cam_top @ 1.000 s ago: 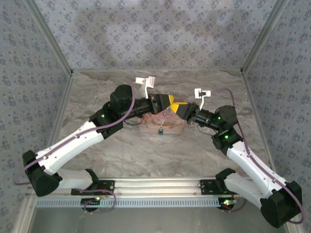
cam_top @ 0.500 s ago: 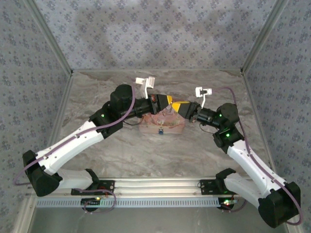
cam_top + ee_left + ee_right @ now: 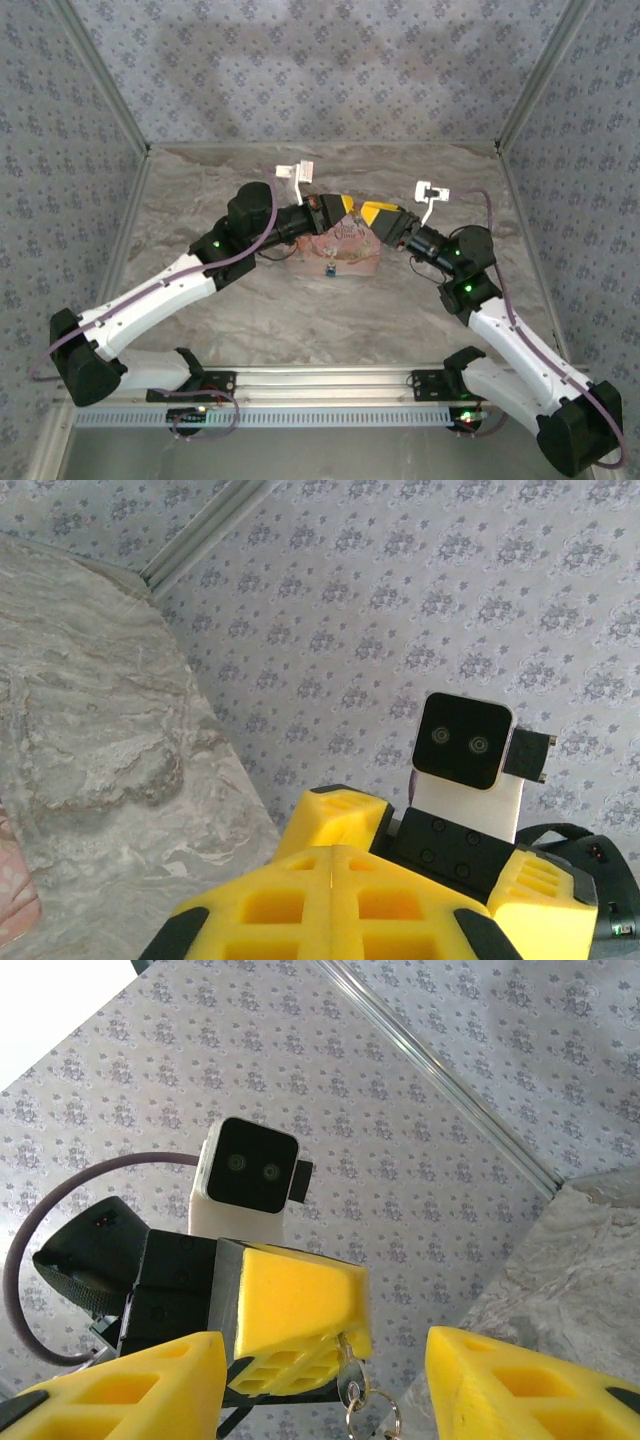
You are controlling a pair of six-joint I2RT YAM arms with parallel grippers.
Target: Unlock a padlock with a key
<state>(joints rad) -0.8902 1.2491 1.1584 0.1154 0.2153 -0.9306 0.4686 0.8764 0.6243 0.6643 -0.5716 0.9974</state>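
My left gripper hovers above the pink storybook, shut on a small silver key. The key hangs from the left gripper's yellow fingertips with a ring below it. Facing it from the right, my right gripper is open, its two yellow fingers spread to either side of the key without touching it. In the left wrist view the left fingers are pressed together and hide the key. The padlock, a tiny piece with a blue part, lies at the book's near edge below both grippers.
The book lies mid-table on the marbled surface. Patterned walls close in the back and both sides. A metal rail runs along the near edge between the arm bases.
My right gripper has opened and drawn back to the right, away from the left gripper. The left gripper stays over the book, now holding the key alone.
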